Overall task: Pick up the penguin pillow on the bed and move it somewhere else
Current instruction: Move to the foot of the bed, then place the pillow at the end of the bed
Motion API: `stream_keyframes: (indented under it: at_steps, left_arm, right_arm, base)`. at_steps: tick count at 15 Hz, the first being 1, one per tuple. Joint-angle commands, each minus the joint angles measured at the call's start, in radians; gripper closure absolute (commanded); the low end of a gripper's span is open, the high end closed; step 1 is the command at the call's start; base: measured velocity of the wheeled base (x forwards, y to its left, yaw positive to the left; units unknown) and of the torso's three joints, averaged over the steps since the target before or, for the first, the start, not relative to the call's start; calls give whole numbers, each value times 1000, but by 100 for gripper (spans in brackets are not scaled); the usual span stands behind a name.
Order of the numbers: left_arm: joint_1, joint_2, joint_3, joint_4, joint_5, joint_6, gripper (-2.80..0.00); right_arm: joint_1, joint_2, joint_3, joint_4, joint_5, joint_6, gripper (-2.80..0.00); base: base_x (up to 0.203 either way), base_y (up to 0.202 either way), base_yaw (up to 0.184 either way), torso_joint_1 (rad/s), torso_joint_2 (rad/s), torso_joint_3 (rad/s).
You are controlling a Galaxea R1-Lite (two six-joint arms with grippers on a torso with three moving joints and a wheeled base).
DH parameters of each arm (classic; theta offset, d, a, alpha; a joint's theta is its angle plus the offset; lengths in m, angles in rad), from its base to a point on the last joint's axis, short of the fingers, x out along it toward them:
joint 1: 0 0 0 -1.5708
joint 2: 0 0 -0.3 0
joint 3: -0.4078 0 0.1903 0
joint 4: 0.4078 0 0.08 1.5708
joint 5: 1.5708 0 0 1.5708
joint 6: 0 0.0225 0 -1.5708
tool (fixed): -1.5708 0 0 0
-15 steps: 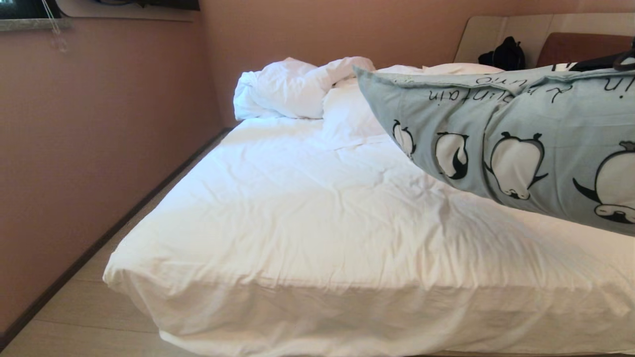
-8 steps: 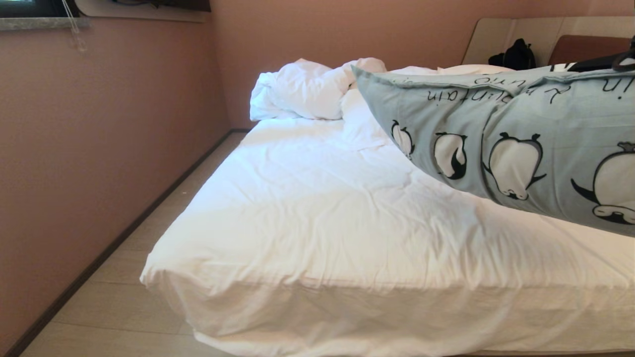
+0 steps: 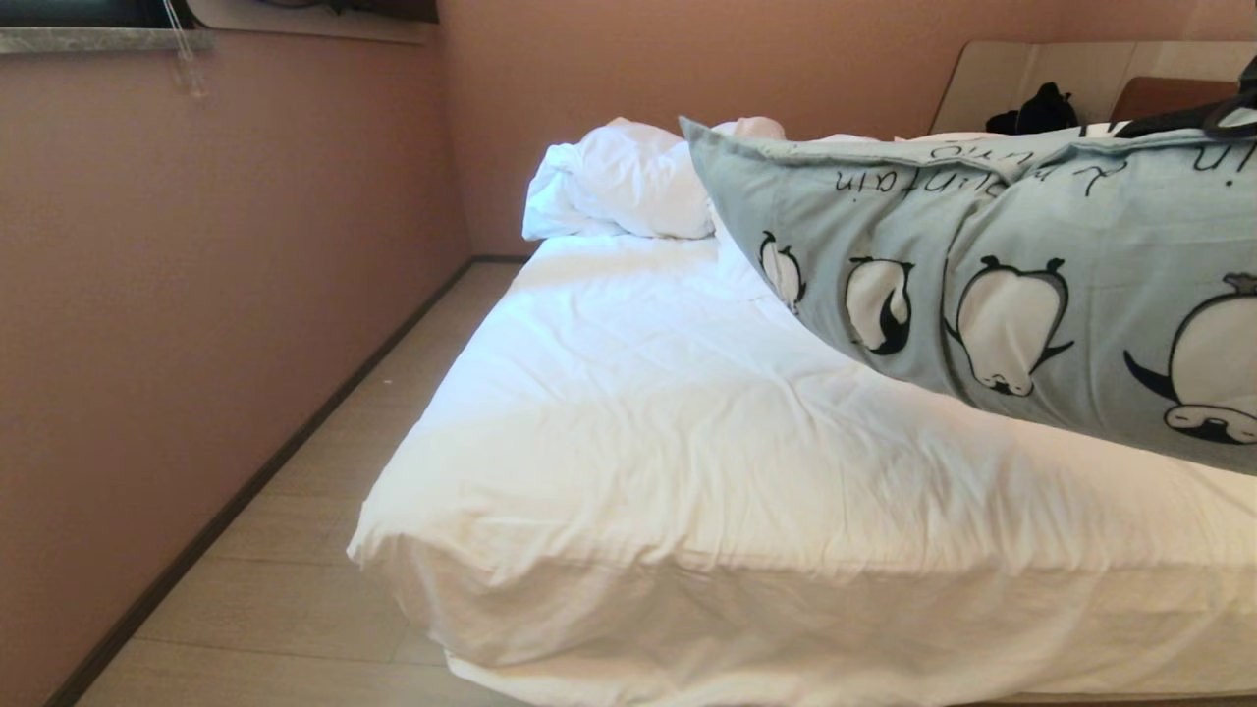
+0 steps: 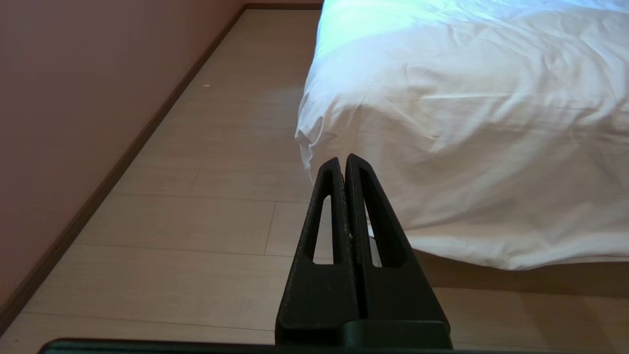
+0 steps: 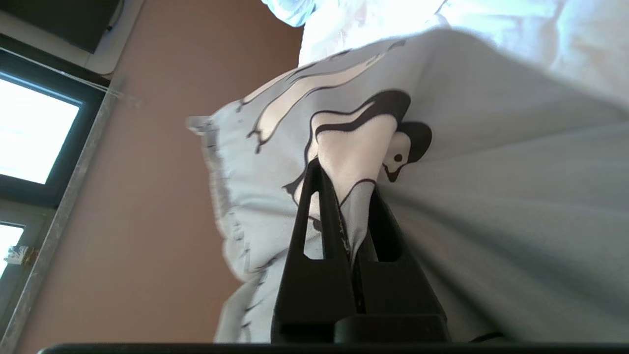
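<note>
**Pillow up, off the sheets**

My R gripper (image 5: 346, 196) is pinched tight on a fold of the penguin pillow (image 3: 982, 285), which hangs above the bed (image 3: 687, 442), R side. L gripper (image 4: 344, 164) closed on nothing, low by the bed's corner.

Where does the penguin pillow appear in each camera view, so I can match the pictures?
Head view: penguin pillow fills the right side, lifted above the bed.
Left wrist view: not in it.
Right wrist view: pillow fills the centre and right, pinched by the right gripper.
Shared landmark: the white bed sheet.
</note>
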Motion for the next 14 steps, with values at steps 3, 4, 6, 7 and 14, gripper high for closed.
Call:
stream_keyframes:
  at_steps: [3, 4, 6, 7, 14]
  left_arm:
    - [-1, 0, 2, 0, 0, 0, 0]
    - [-1, 0, 2, 0, 0, 0, 0]
    - [-1, 0, 2, 0, 0, 1, 0]
    - [-1, 0, 2, 0, 0, 0, 0]
    - [0, 0, 2, 0, 0, 0, 0]
  right_arm:
    - [2, 1, 1, 2, 2, 5, 0]
    - [1, 1, 1, 2, 2, 5, 0]
    - [2, 1, 1, 2, 2, 5, 0]
    - [1, 1, 1, 2, 2, 6, 0]
    - [52, 2, 16, 2, -1, -13, 0]
  base:
    - [0, 0, 0, 0, 0, 0]
    - [0, 0, 0, 0, 0, 0]
    - [62, 0, 1, -4, 1, -1]
    - [179, 0, -5, -3, 6, 11]
    - [34, 0, 0, 4, 0, 0]
